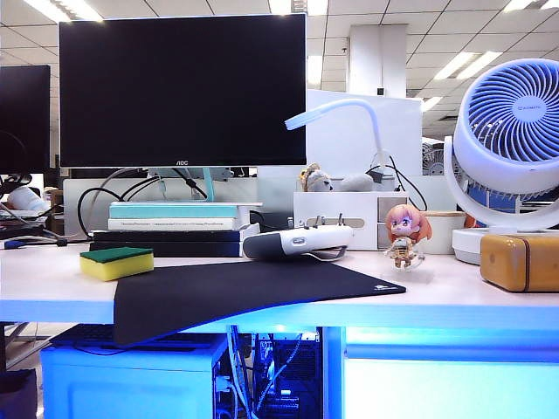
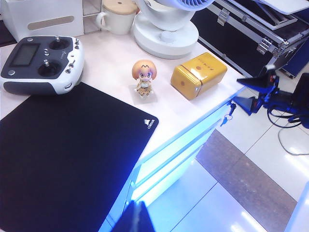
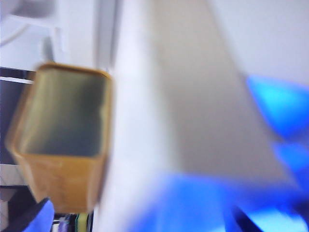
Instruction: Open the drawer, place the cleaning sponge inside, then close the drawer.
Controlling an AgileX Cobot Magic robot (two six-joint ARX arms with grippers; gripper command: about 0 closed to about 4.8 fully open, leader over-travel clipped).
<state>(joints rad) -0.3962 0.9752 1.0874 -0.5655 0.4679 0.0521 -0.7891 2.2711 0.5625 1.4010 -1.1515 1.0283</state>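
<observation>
The cleaning sponge (image 1: 116,262), yellow foam with a green top, lies on the desk's left part beside the black mouse pad (image 1: 244,288); a sliver of the sponge (image 3: 82,222) shows far off in the right wrist view. The drawer (image 1: 450,388) (image 2: 179,158), a flat blue-lit front under the desk's right half, looks closed. My left gripper (image 2: 137,205) is shut and empty, hovering off the desk's front edge by the pad's corner. My right gripper (image 2: 239,93) (image 3: 143,212) is open at the desk's front right corner next to the yellow box (image 2: 198,75); the blur hides any contact.
On the desk stand a remote controller (image 2: 41,63), a small figurine (image 2: 143,77), a white fan (image 1: 511,131), a mug (image 2: 116,14), an organizer box (image 1: 341,214), stacked books and a monitor (image 1: 183,87). A key (image 2: 227,117) hangs below the desk edge. Black cases (image 2: 251,29) sit on the floor.
</observation>
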